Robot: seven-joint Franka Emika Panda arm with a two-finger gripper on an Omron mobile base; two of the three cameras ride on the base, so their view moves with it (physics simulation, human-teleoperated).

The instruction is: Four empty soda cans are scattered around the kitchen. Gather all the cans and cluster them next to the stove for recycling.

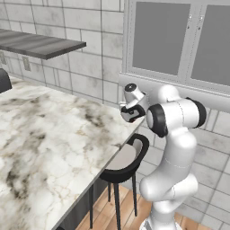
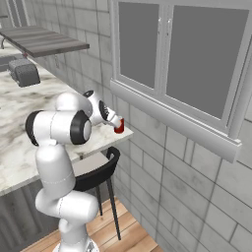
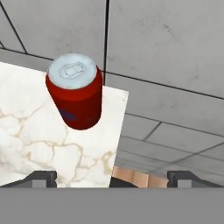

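Right now the gripper (image 3: 112, 177) is hovering w/ jaws spread full wide, holding nothing, prob. lining up a grab. Red soda can (image 3: 75, 90) is standing upright at the worktop's (image 3: 39, 144) far corner, near the wall edge.

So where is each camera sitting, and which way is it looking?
Left base view: behind the arm on its left, facing the marble counter, stool and window; the arm rises lower right.
Right base view: behind on its right, facing the same counter corner; the arm rises lower left, by a red soda can.
Hand view: on the hand, looking down at that can between the open gripper tips.
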